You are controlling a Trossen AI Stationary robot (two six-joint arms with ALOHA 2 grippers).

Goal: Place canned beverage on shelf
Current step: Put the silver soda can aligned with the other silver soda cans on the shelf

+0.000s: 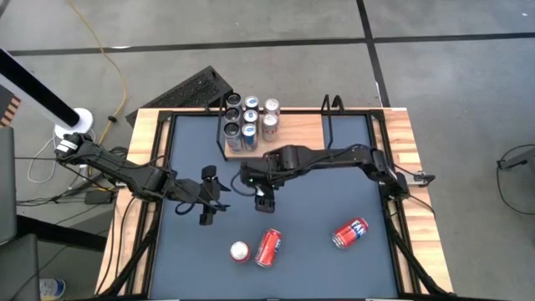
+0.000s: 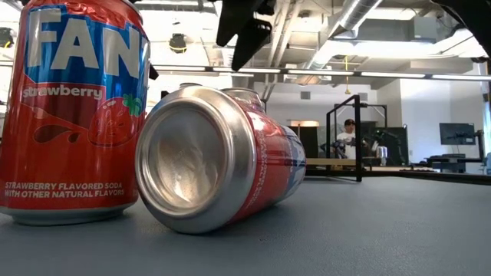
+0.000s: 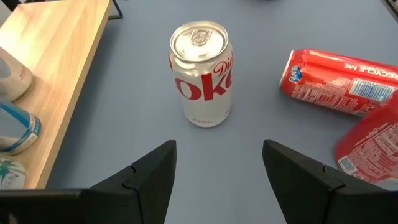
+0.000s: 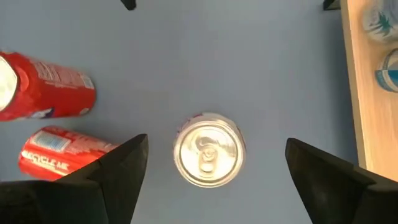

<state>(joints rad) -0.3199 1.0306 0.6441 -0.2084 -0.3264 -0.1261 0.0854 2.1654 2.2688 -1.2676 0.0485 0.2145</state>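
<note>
Right jaws spread wide over the Diet Coke can

Smooth, light, dent-prone aluminium; I'd grab mid-body. Left jaws look apart, not shut.

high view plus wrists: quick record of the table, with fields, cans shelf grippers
shelf: far side of the table, eight upright cans at its left end
diet coke can: upright on the mat, near the shelf
right gripper: open, above the diet coke can, a finger either side, not touching
left gripper: open, holds nothing, faces the diet coke can
fanta can: upright, near side
red can: lying beside the fanta can
second fanta can: lying, right
</note>
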